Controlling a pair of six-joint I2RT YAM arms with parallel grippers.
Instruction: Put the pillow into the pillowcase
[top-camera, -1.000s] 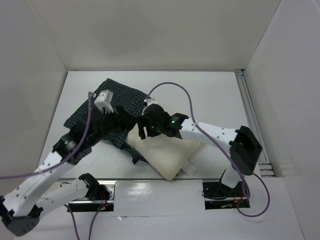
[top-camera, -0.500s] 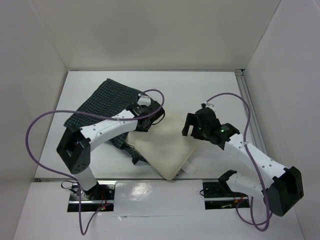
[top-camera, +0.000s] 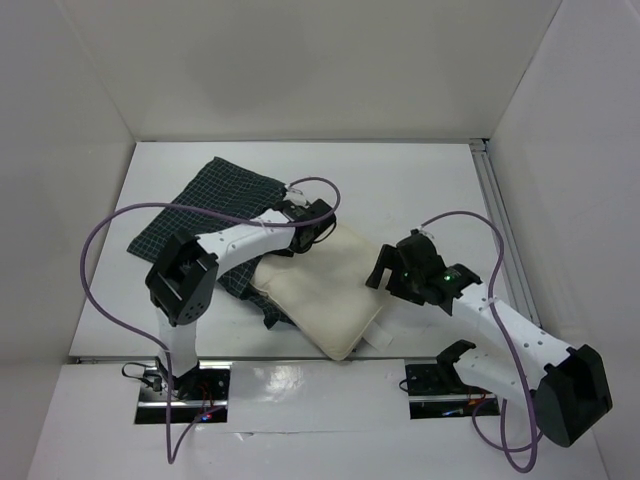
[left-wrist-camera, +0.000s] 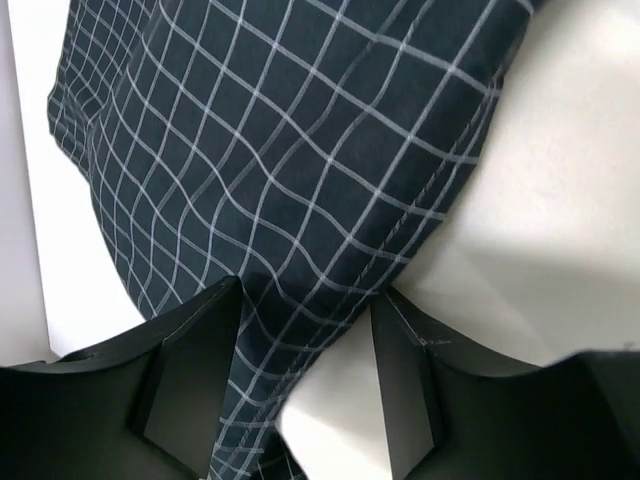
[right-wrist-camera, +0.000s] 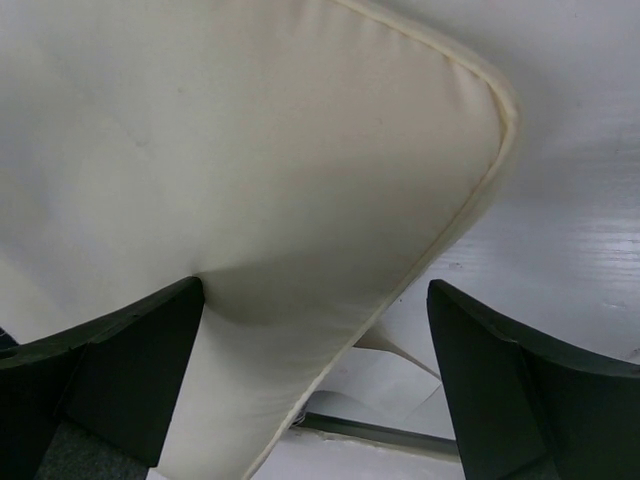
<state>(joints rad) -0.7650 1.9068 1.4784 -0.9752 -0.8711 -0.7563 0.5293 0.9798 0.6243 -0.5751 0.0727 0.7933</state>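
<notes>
The cream pillow (top-camera: 320, 290) lies in the middle of the table, its left part resting on the dark checked pillowcase (top-camera: 215, 200). My left gripper (top-camera: 310, 228) is open at the pillow's far corner. In the left wrist view the pillowcase (left-wrist-camera: 280, 150) hem runs between the left gripper's (left-wrist-camera: 300, 390) fingers, over the pillow (left-wrist-camera: 560, 200). My right gripper (top-camera: 385, 272) is open at the pillow's right edge. In the right wrist view the right gripper (right-wrist-camera: 320, 380) straddles the pillow's (right-wrist-camera: 250, 150) seamed edge, and one finger (right-wrist-camera: 120, 370) presses into the fabric.
A small white tag (top-camera: 380, 340) sticks out at the pillow's near corner and also shows in the right wrist view (right-wrist-camera: 390, 385). White walls enclose the table. A metal rail (top-camera: 500, 230) runs along the right side. Purple cables loop above both arms.
My right gripper has drawn back from the pillow's far-left corner to its right edge and come lower. My left gripper has come lower at the pillow's far corner.
</notes>
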